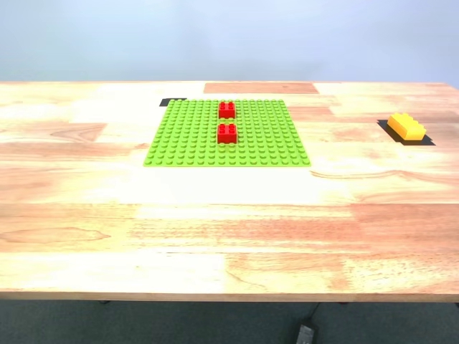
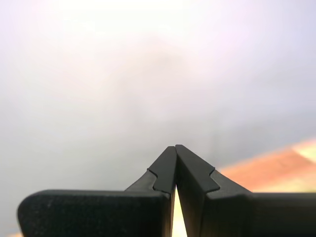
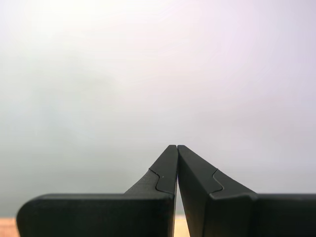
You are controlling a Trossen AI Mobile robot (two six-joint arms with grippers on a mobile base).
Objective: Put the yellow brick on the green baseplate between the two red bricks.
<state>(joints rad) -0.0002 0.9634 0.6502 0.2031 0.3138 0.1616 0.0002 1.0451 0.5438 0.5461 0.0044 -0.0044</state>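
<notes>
Both tools (image 2: 176, 146) (image 3: 177, 146) pinched closed, empty; one green baseplate (image 1: 179, 147), two red bricks (image 1: 226, 132), one yellow brick (image 1: 406, 127)

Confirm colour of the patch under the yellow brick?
Black, a dark patch on the table under the yellow brick. Clearest in the exterior view.

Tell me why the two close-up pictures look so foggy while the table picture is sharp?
Exterior view: evenly lit and in focus, the yellow brick, green baseplate and two red bricks crisp, shadows faint. First wrist view: my first gripper is sharp against a hazy, featureless background. Second wrist view: likewise for my second gripper.
</notes>
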